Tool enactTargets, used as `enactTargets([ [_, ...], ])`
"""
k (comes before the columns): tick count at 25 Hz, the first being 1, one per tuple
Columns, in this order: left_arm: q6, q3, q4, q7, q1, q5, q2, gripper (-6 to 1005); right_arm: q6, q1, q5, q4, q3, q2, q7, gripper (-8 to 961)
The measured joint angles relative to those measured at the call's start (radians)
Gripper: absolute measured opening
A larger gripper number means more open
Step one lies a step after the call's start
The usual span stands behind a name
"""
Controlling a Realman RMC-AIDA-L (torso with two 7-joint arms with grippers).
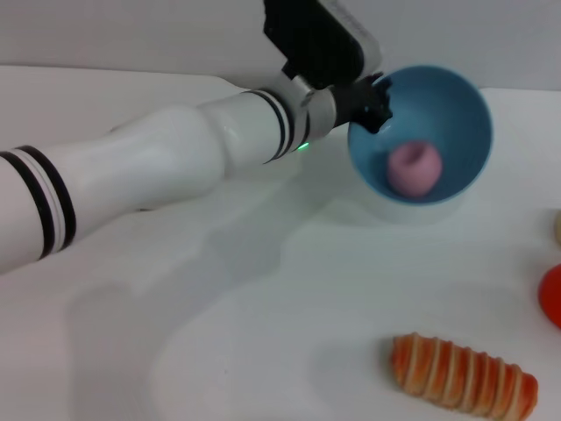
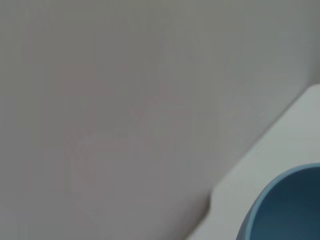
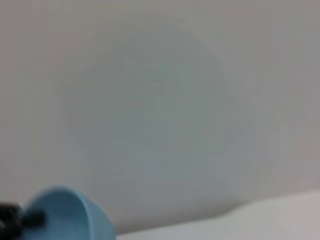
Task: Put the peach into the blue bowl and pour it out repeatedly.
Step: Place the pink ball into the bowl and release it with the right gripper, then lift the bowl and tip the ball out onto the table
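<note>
Blue bowl [image 1: 456, 114], tipped toward us at upper right of the head view, holds the peach [image 1: 413, 168] inside. Left claw [image 1: 379, 105] is clenched on its rim, above the white counter [image 1: 263, 289]. Striped bread [image 1: 462, 375] lies lower right.

Bright, even, diffuse light fills the head view, with no hard glare on the white table [image 1: 263, 333]; the left arm [image 1: 158, 167] casts only a soft, pale shadow across the tabletop below it, and the blue bowl [image 1: 438, 105] leaves a faint shadow at its base; the striped bread-like item [image 1: 463, 375] near the lower edge looks slightly soft. The left wrist view is dim, grey and out of focus, the bowl's rim [image 2: 285, 200] showing as a smeared blue curve; the right wrist view is equally blurred, with the bowl [image 3: 65, 212] hazy against a flat grey wall [image 3: 160, 100].
</note>
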Motion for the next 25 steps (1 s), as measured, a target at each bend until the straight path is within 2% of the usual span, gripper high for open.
enactTargets([
  [1,-0.032,0.02,0.011,0.0,-0.001,0.025,0.0,-1,0.0,-0.021,0.008,0.083,0.064,0.001,-0.086,514],
  [2,-0.057,0.039,0.021,0.0,0.0,0.043,-0.001,-1,0.0,-0.021,0.008,0.083,0.064,0.001,-0.086,513],
  [5,-0.177,0.125,0.055,0.001,0.007,0.112,-0.001,-1,-0.002,-0.053,0.073,0.213,0.147,0.003,-0.225,509],
  [8,-0.282,0.223,0.085,0.018,0.018,0.206,-0.001,-1,-0.003,-0.075,0.138,0.284,0.171,0.004,-0.313,506],
  [11,-0.363,0.301,0.117,0.108,0.041,0.291,-0.001,0,-0.004,-0.086,0.156,0.301,0.175,0.003,-0.329,502],
  [14,-0.432,0.357,0.142,0.226,0.064,0.313,-0.002,0,-0.018,-0.092,0.157,0.302,0.196,0.003,-0.329,498],
  [18,-0.471,0.404,0.161,0.372,0.079,0.329,-0.002,0,-0.035,-0.098,0.158,0.303,0.24,0.003,-0.335,493],
  [21,-0.509,0.43,0.173,0.479,0.099,0.39,-0.002,0,-0.063,-0.103,0.158,0.299,0.259,0.002,-0.337,489],
  [25,-0.568,0.459,0.166,0.512,0.105,0.41,-0.002,-1,-0.069,-0.104,0.158,0.3,0.267,0.002,-0.337,484],
])
